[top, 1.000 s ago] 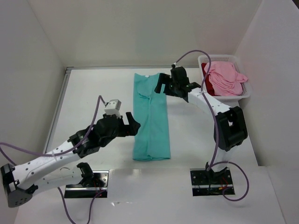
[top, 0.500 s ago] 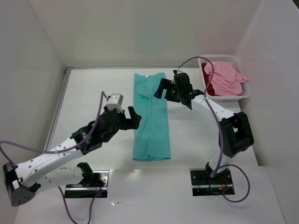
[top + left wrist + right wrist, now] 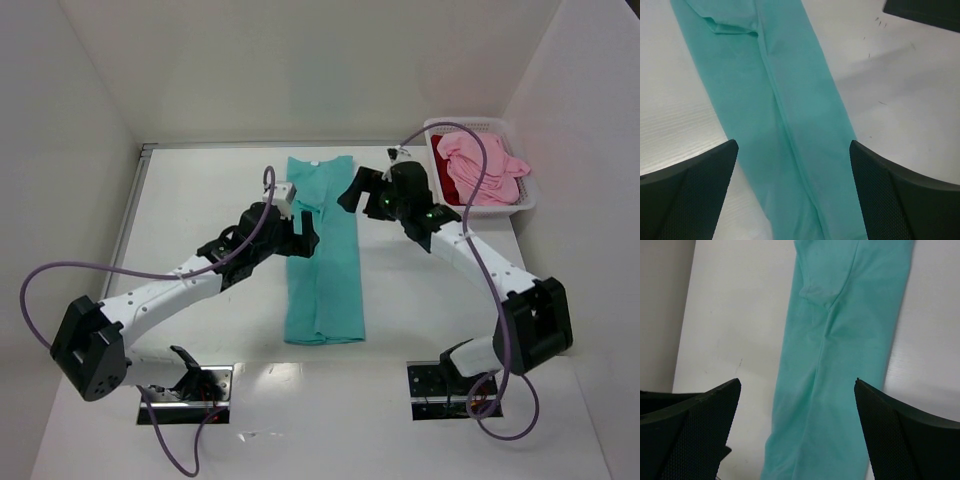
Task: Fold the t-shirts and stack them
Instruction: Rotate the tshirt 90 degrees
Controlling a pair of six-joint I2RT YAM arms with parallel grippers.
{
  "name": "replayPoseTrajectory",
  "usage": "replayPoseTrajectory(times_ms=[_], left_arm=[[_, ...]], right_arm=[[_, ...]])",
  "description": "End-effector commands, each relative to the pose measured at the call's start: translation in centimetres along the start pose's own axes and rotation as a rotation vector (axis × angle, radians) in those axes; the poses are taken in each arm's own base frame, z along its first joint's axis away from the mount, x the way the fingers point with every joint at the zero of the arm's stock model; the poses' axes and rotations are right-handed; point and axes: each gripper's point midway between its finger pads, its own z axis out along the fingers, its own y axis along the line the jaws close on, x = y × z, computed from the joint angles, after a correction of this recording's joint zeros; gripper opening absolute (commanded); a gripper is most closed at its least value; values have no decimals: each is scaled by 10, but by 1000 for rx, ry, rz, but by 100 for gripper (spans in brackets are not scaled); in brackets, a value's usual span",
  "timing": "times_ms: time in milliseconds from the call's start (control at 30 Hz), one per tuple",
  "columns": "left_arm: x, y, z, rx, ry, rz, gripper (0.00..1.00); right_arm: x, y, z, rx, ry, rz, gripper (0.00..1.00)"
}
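The teal t-shirt (image 3: 325,265) lies folded into a long narrow strip down the middle of the table; it also shows in the left wrist view (image 3: 775,100) and the right wrist view (image 3: 840,365). My left gripper (image 3: 303,232) is open and empty, hovering over the strip's left edge in its upper half. My right gripper (image 3: 362,192) is open and empty at the strip's upper right edge. The light pink t-shirt (image 3: 482,167) lies bunched in the basket on top of the dark red t-shirt (image 3: 452,189), of which only an edge shows.
A white plastic basket (image 3: 527,201) stands at the back right against the wall. White walls close in the table on the left, back and right. The arm bases are at the near edge.
My left arm has reached forward and right, from beside the strip's middle to over its upper left edge. My right gripper has shifted slightly right and nearer. The shirt has not moved.
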Motion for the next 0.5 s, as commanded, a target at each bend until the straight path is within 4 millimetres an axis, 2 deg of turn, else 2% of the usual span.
replayPoseTrajectory(times_ms=[0, 100, 267, 300, 367, 400, 467], left_arm=[[-30, -10, -3, 96, -121, -30, 100], [-27, 2, -7, 114, -118, -62, 100], [2, 15, -2, 68, -7, -49, 100], [6, 12, -1, 86, 11, -60, 100], [19, 9, -2, 105, 56, -97, 100], [31, 8, -2, 121, 83, -112, 100], [44, 4, -1, 148, 124, -147, 100]], right_arm=[[-15, 5, -27, -14, -101, 29, 100], [-4, 1, -42, -10, -93, 52, 100], [25, -11, -59, -5, -68, 120, 100], [36, -18, -59, 7, -51, 136, 100], [45, -19, -66, 5, -30, 148, 100], [54, -23, -68, 11, -8, 160, 100], [59, -25, -76, 13, -5, 161, 100]])
